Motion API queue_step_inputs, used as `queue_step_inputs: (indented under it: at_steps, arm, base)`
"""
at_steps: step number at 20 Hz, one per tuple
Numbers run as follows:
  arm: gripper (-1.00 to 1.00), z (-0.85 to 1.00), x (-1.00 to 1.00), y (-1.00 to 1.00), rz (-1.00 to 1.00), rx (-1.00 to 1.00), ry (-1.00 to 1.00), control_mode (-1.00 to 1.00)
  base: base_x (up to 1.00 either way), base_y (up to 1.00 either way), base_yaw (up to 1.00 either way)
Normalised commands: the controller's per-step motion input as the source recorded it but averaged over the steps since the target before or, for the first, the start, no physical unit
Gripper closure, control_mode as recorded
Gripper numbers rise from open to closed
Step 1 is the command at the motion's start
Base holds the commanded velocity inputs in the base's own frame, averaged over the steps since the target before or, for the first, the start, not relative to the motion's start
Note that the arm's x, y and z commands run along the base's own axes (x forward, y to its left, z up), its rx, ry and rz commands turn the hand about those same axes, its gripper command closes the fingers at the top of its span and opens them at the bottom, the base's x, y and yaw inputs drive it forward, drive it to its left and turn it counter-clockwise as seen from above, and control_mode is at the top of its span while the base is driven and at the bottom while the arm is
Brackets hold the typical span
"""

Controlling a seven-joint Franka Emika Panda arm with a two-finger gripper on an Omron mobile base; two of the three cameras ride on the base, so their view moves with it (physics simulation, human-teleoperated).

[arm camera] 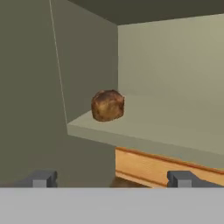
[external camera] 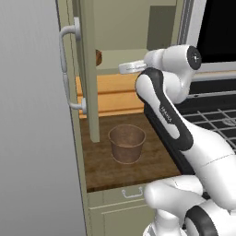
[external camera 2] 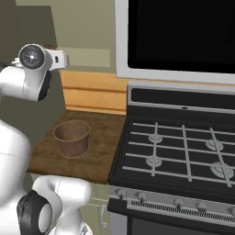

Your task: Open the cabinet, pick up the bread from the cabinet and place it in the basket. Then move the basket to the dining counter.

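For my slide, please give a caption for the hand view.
Open tool faces the bread on the shelf of the opened cabinet.

1. Cabinet [external camera: 87, 69]: matt, smooth olive-beige paint; handle [external camera: 67, 69] looked smooth, whitish, faintly glossy.
2. Bread [arm camera: 107, 105]: rough, mottled brown crust, matt.
3. Basket [external camera: 126, 143]: brown smooth texture, dull.
4. Worktop [external camera: 138, 168]: dark wood grain, low sheen; backsplash [external camera 2: 92, 94] was orange planked wood.
5. Stove [external camera 2: 183, 151]: dark, glossy surface with grey metal grates.
6. Arm [external camera: 184, 133]: glossy white plastic, dark joints.
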Motion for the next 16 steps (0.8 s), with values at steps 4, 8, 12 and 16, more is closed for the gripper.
queue_step_inputs:
  at_steps: [4, 8, 12, 16]
  arm:
    - [-1.0, 0.41, 0.39, 0.29, -0.17, 0.05, 0.04, -1.0]
    - [-1.0, 0.09, 0.56, 0.01, -0.13, 0.13, 0.13, -1.0]
    - [-1.0, 0.04, 0.52, 0.0, 0.0, 0.1, 0.22, -1.0]
    - [-1.0, 0.0, 0.29, 0.01, 0.0, 0.08, 0.23, -1.0]
  base:
    - [0.0, 0.0, 0.0]
    - [0.0, 0.0, 0.0]
    - [0.0, 0.0, 0.0]
    - [0.0, 0.0, 0.0]
